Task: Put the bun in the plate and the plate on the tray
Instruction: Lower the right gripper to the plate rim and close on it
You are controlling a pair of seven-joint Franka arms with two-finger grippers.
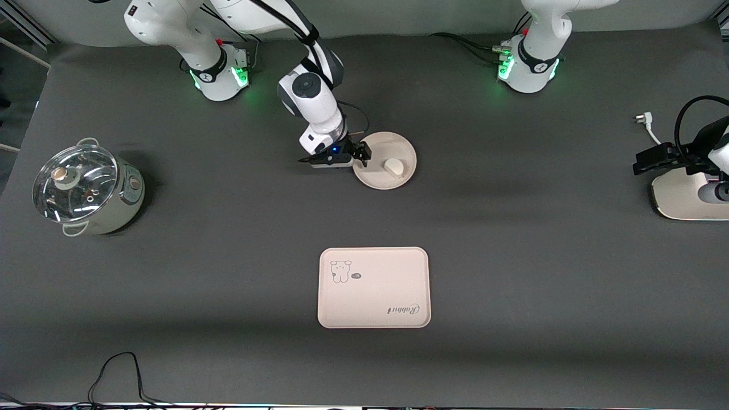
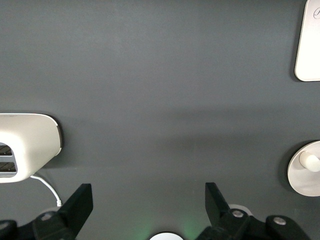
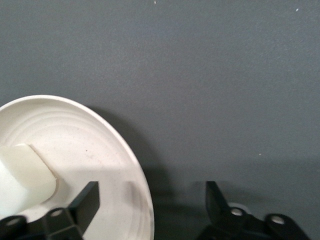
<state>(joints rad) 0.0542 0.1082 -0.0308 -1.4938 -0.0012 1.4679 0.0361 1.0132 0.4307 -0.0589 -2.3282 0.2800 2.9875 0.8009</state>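
Note:
The round cream plate point(image 1: 394, 146) lies on the dark table between the arm bases and the tray. The off-white bun point(image 1: 393, 166) lies in it. My right gripper point(image 1: 359, 154) is open at the plate's rim, at the side toward the right arm's end. In the right wrist view one finger point(image 3: 87, 200) is over the plate point(image 3: 90, 145) and the other is over the table, with the bun point(image 3: 25, 175) beside them. The tray point(image 1: 373, 287) with the rabbit drawing lies nearer the front camera. My left gripper point(image 1: 646, 161) is open and empty at the left arm's end.
A pot with a glass lid point(image 1: 85, 188) stands at the right arm's end. A white appliance point(image 1: 686, 196) stands under my left gripper, with a white plug and cable point(image 1: 642, 119) beside it. The left wrist view shows the appliance point(image 2: 27, 145), plate point(image 2: 300, 180) and tray point(image 2: 307, 45).

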